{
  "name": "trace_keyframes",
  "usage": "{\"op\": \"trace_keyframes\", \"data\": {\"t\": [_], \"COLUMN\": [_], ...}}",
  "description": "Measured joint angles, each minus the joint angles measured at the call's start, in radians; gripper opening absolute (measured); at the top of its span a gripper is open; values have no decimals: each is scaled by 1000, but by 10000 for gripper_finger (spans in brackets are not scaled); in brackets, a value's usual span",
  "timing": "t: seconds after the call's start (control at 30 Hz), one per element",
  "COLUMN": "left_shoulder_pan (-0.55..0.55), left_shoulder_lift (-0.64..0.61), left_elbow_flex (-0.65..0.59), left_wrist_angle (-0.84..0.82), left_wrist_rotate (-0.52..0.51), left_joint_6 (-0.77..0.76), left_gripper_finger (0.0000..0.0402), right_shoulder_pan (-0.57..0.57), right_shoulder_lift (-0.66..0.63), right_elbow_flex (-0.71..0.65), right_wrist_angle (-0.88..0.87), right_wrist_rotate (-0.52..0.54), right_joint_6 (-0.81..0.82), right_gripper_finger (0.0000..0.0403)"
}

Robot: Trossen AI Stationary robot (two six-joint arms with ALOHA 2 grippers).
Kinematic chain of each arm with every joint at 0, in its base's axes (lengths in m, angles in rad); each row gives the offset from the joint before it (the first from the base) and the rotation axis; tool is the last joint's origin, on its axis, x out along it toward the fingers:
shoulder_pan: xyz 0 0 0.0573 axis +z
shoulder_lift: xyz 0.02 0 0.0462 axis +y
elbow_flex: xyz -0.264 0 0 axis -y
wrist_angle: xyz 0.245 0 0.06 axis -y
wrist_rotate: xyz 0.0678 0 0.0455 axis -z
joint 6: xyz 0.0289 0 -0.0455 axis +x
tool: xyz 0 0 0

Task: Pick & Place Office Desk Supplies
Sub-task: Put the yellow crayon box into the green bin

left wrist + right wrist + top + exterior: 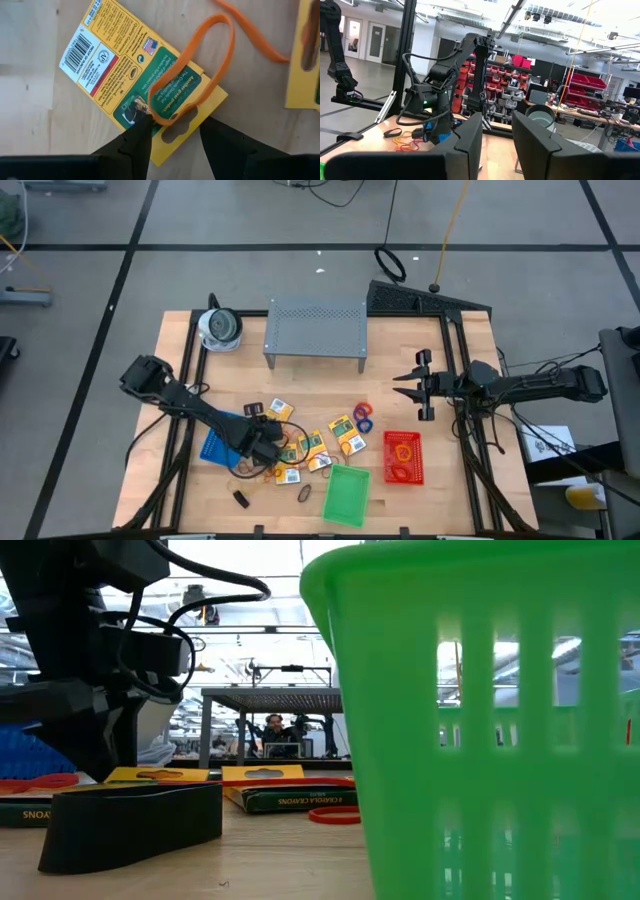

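Wood bench (400, 360): pale planks under both arms, carrying the supplies along its near half.
Green basket (346, 494): slatted plastic, at the near edge, filling the low view's right side.
Black rubber band: small, lying alone near the front edge, left of the green basket.
Left gripper (172, 131): low over the clutter at near centre-left, fingers parted, straddling the hang-tab end of a yellow-orange cardboard crayon box (135, 70); nothing is clamped.
Orange rubber-band loop (197, 75): thin, lying across that crayon box, its end between the left fingers.
Blue basket (216, 444): perforated plastic, just beside the left gripper.
Other crayon boxes (348, 435): scattered close together right of the left gripper.
Red basket (403, 457): slatted plastic, right of the boxes, rubber bands inside.
Right gripper (398, 383): raised above the bench's right side, well apart from the supplies, fingers partly open and empty.
Grey perforated metal shelf (315, 330): standing at the far edge.
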Motion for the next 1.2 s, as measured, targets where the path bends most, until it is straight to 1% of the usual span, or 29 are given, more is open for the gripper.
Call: {"op": "trace_keyframes", "data": {"t": [0.1,0.27,0.33,0.4,0.47,0.63,0.67,0.8,0.97,1.2], "left_shoulder_pan": [2,11,15,16,16,16,16,22,32,45], "left_shoulder_lift": [1,2,2,2,3,3,3,2,2,2], "left_elbow_flex": [-1,-2,-2,-3,-4,-4,-3,-2,25,157], "left_wrist_angle": [-2,-4,-3,-4,-7,-6,-5,-4,-20,-78], "left_wrist_rotate": [-20,-24,-25,-31,-35,-32,-31,-24,-18,-24], "left_joint_6": [-2,-4,-5,-5,-2,4,3,-18,-8,75], "left_gripper_finger": [172,172,164,145,116,21,12,7,4,3], "right_shoulder_pan": [0,0,0,0,0,0,0,0,0,0], "right_shoulder_lift": [0,0,0,0,0,0,0,0,0,0], "right_elbow_flex": [0,0,0,0,0,0,0,0,0,0], "right_wrist_angle": [0,0,0,0,0,0,0,0,0,0], "right_wrist_rotate": [0,0,0,0,0,0,0,0,0,0], "right_joint_6": [0,0,0,0,0,0,0,0,0,-1], "right_gripper_finger": [100,100,100,100,100,100,100,100,100,100]}}
